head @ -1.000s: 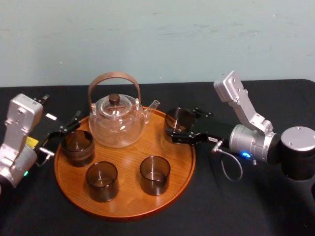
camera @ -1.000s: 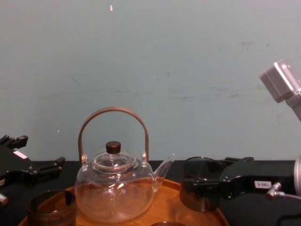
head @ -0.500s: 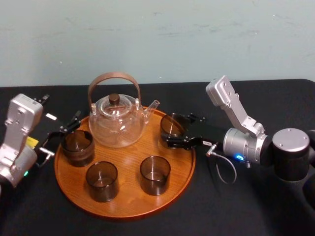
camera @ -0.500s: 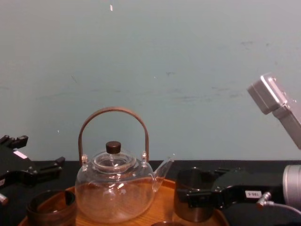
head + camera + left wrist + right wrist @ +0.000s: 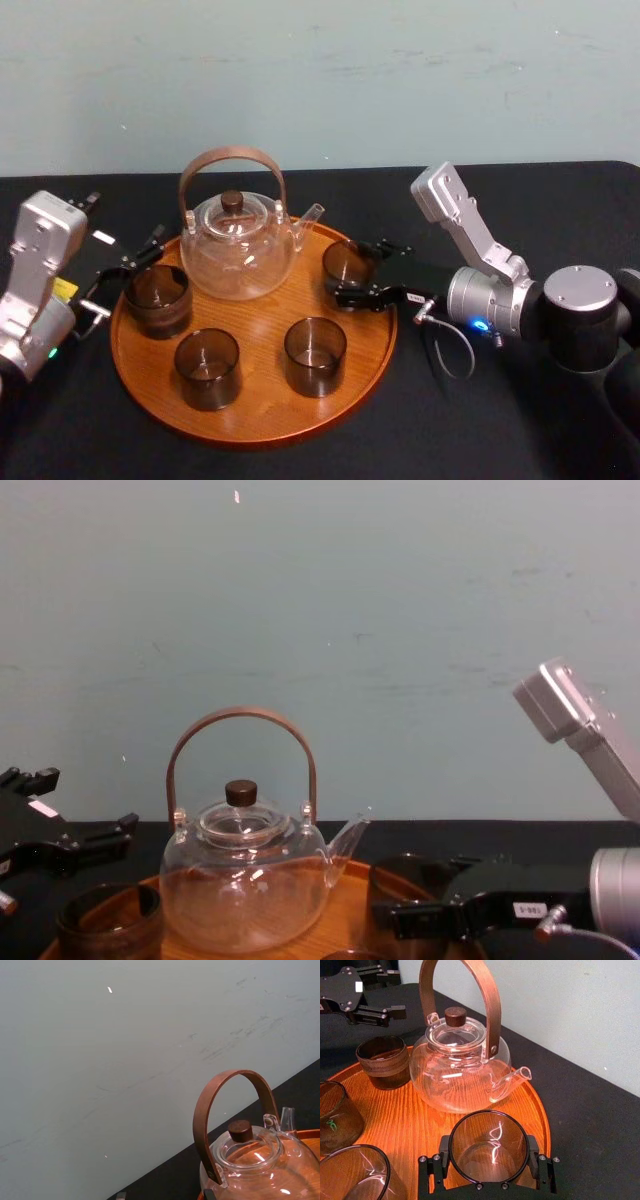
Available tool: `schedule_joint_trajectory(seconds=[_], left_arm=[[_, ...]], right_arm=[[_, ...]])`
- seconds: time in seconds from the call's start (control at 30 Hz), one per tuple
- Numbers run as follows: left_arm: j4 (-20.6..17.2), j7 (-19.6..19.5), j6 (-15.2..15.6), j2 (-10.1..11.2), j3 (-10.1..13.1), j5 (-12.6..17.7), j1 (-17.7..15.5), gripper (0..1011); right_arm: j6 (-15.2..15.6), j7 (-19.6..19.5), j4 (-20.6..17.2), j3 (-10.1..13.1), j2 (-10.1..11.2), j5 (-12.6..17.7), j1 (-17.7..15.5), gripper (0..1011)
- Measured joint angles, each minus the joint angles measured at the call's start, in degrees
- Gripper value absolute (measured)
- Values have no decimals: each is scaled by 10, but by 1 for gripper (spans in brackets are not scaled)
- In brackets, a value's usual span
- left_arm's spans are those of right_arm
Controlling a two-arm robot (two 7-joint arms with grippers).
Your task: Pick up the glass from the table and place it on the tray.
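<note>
The glass [image 5: 346,262] is a dark smoky tumbler, upright just inside the right rim of the round wooden tray [image 5: 255,395]. My right gripper [image 5: 354,278] is shut on the glass, one black finger on each side. The right wrist view shows the glass [image 5: 489,1142] between the fingers [image 5: 433,1166], low over the tray's wood [image 5: 420,1120]. I cannot tell whether its base touches the wood. From the chest, the glass [image 5: 398,880] sits inside the tray's rim with the right gripper [image 5: 425,916] around it. My left gripper [image 5: 125,272] is open at the tray's left edge.
A clear glass teapot [image 5: 238,245] with a brown hoop handle stands at the back of the tray, its spout pointing toward the held glass. Three more smoky glasses [image 5: 157,298] [image 5: 207,367] [image 5: 315,355] stand on the tray. Black cloth covers the table [image 5: 520,420].
My right gripper has carried the glass leftward and down, from above the tray's right rim to low inside it. The left arm has not moved.
</note>
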Motion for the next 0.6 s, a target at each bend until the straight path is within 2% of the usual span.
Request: schedule_joint_trajectory(seconds=[0.6], left_arm=[[0, 0, 0, 0, 0, 0, 0, 1001]], right_arm=[[-3, 0, 16, -2, -6, -7, 2, 904]])
